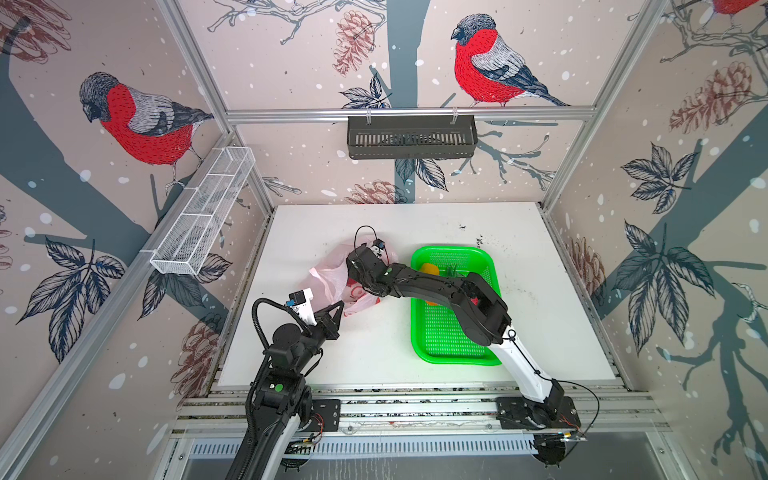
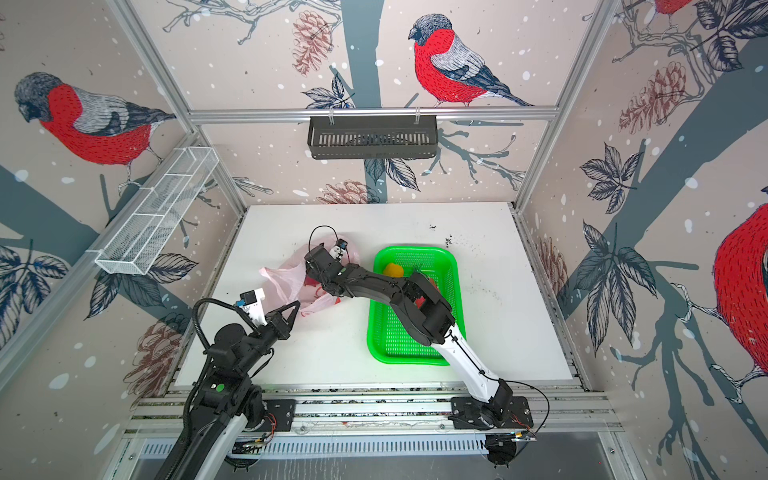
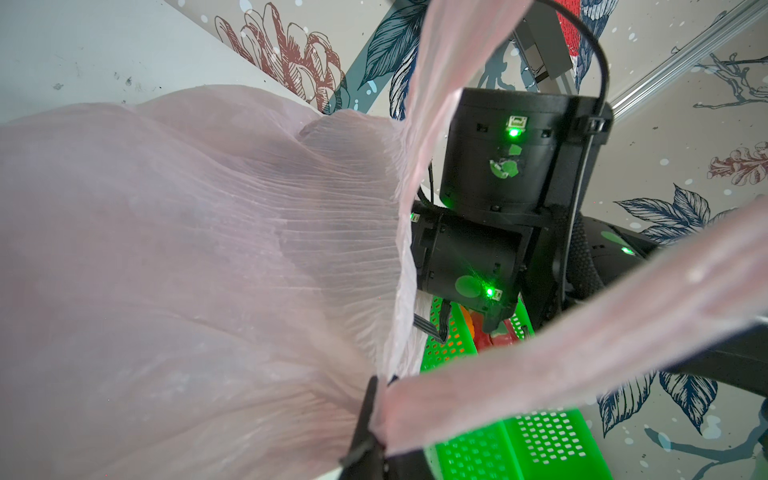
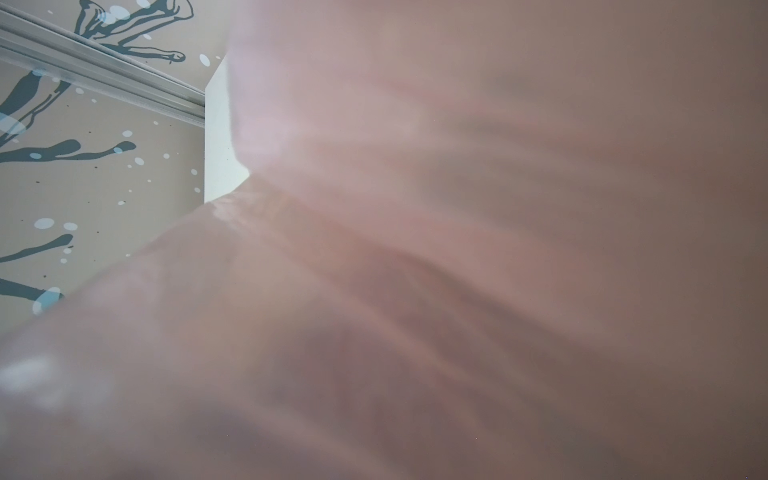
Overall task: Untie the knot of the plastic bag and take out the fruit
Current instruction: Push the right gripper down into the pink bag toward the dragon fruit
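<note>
Pinching the plastic bag (image 1: 328, 277) with our left hand (image 1: 340, 308), we are pulling its mouth taut for our spread right hand (image 1: 360, 261) inside.

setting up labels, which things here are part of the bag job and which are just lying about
Part of the job:
- plastic bag
- left gripper, pinching the bag's handle
- fruit, in the green basket

Just lying about:
- black wall basket
- white mesh rack
</note>
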